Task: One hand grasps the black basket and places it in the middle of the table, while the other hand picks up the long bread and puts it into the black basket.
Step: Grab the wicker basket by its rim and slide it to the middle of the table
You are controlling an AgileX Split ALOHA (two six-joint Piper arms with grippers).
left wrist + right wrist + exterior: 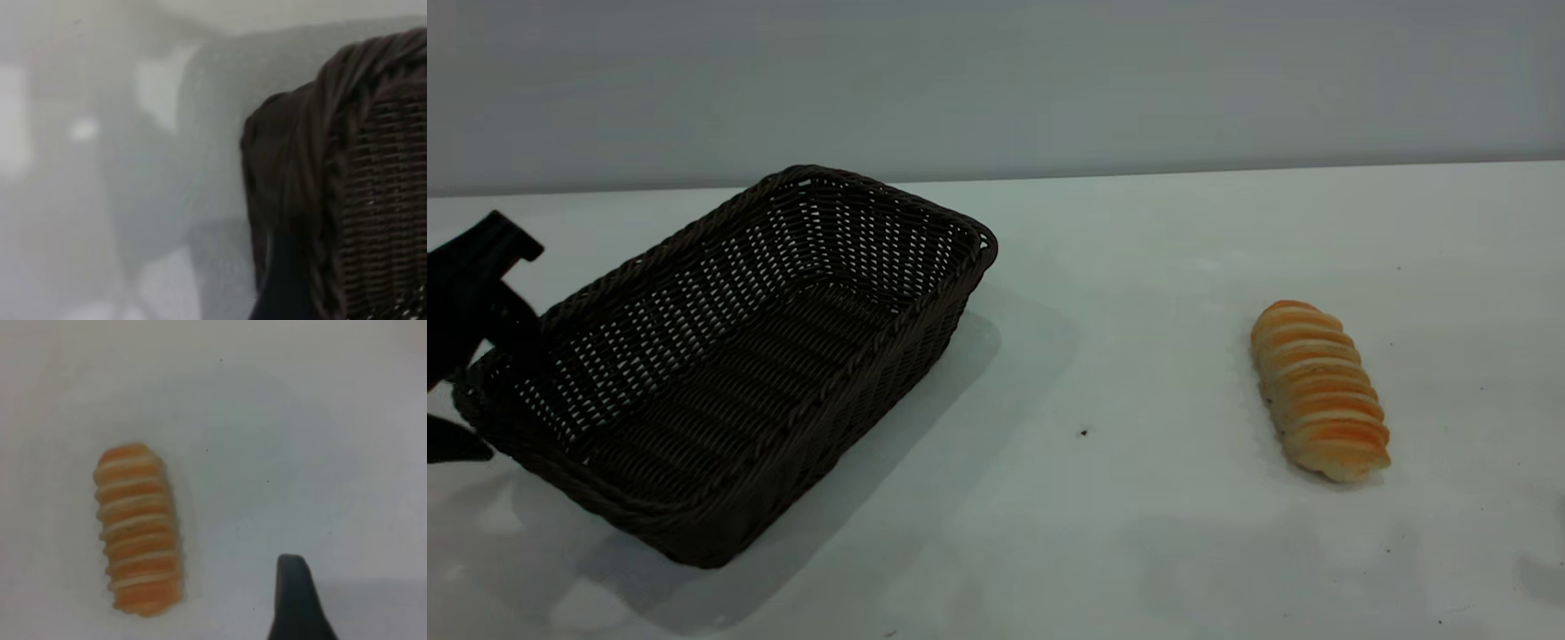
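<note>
My left end effector (463, 356) is open at the black basket (729, 356) at the tabletop's (1103, 533) left edge; the long bread (1320, 391) is lying right. I cannot tell the right end effector's state.

**Three camera positions**

The exterior view looks level and low across the white matte counter (1120, 533). The left wrist view sits close against the dark woven wicker basket (373, 173). The right wrist view looks down on the orange ridged loaf (139, 530), which the exterior view also shows.

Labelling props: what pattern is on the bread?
Golden-orange long bread with pale cream crosswise stripes; right wrist view.
</note>
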